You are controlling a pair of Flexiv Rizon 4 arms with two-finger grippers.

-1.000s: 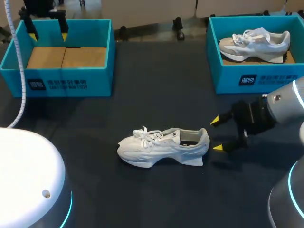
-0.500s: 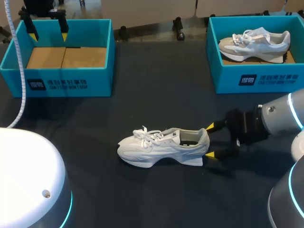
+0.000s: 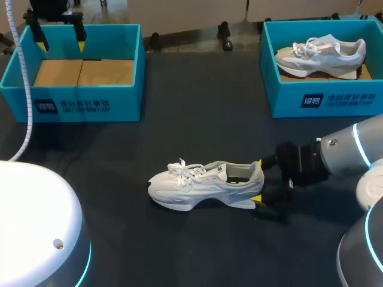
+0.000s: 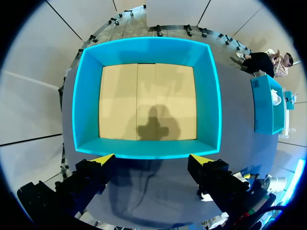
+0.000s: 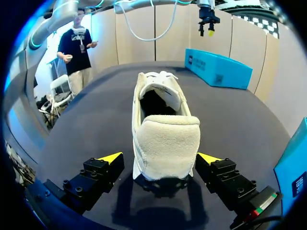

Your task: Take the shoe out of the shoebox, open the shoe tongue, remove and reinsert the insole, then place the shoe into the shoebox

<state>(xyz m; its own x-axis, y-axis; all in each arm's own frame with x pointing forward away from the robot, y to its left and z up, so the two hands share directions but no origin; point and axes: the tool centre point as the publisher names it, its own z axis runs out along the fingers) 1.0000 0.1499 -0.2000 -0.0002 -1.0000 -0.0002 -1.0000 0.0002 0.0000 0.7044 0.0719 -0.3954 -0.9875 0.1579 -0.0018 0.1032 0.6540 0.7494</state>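
Note:
A white shoe (image 3: pixel 203 184) lies on its sole in the middle of the dark table, toe to the left, heel to the right. My right gripper (image 3: pixel 258 180) is open at the heel, one yellow-tipped finger on each side of it. In the right wrist view the shoe's heel (image 5: pixel 165 143) stands between the fingers of the right gripper (image 5: pixel 160 157) without either pad touching it. My left gripper (image 3: pixel 60 37) hangs open over the far edge of the left shoebox (image 3: pixel 84 101); the left wrist view looks down into that empty shoebox (image 4: pixel 148 50) ahead of the left gripper (image 4: pixel 151 159).
A second teal shoebox (image 3: pixel 323 98) at the back right holds another white shoe (image 3: pixel 320 55). A white cable (image 3: pixel 24 89) hangs down at the left. Two white round robot bases sit at the near corners.
My right gripper has slid left along the table until its open fingers straddle the shoe's heel. The left arm and the shoe have stayed still.

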